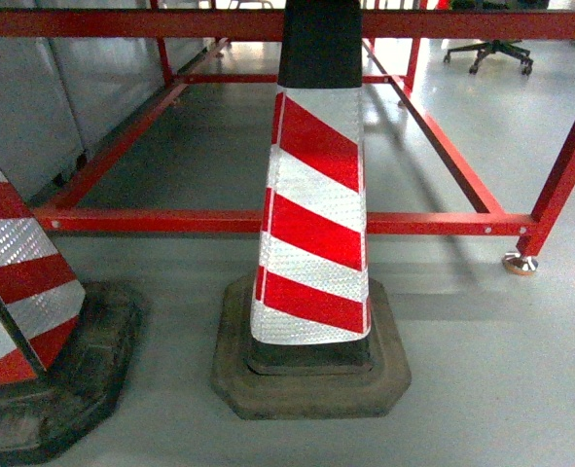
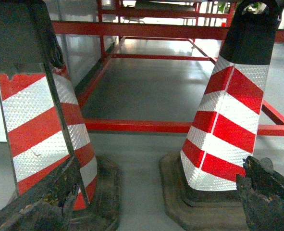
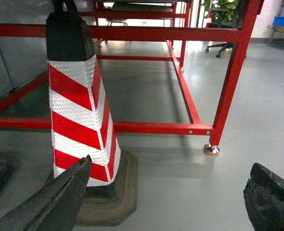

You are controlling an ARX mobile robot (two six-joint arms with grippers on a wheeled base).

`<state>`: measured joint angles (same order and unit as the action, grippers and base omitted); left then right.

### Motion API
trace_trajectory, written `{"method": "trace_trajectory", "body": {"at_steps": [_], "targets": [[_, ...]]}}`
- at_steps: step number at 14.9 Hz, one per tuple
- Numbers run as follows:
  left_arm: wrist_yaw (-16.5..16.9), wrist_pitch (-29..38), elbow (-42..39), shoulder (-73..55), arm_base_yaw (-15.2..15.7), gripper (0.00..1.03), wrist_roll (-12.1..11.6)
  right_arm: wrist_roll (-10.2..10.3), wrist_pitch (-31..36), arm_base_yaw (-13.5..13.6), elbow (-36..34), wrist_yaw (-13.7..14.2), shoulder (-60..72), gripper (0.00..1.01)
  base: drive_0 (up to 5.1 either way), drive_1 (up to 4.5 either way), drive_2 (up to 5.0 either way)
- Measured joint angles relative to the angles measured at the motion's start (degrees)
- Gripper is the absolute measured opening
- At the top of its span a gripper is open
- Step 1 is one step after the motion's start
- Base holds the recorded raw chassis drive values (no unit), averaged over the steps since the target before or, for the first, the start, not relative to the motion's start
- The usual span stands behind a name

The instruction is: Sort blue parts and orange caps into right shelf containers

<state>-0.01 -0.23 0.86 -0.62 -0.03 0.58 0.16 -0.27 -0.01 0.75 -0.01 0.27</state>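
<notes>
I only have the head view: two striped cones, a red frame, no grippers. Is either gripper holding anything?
Observer: No. The left gripper is open and empty, facing the gap between both cones.
Operator: And the right?
Observer: The right gripper is open and empty too, with the centre cone beside its left finger.
Operator: Any blue containers?
Observer: The right wrist view shows blue crates far off, upper right, beyond the red frame.

Dark, scuffed claw fingers (image 3: 50,204), worn edges, both wrist cams.
</notes>
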Motion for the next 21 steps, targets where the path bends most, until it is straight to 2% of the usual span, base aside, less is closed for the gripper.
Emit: {"method": "trace_trajectory", "body": {"at_steps": [21], "targets": [[0.0, -0.2, 0.0, 0.0, 0.0, 0.98, 0.0, 0.0, -0.1, 0.0, 0.0, 0.0, 0.0, 0.98, 0.0, 0.00, 0.0]]}}
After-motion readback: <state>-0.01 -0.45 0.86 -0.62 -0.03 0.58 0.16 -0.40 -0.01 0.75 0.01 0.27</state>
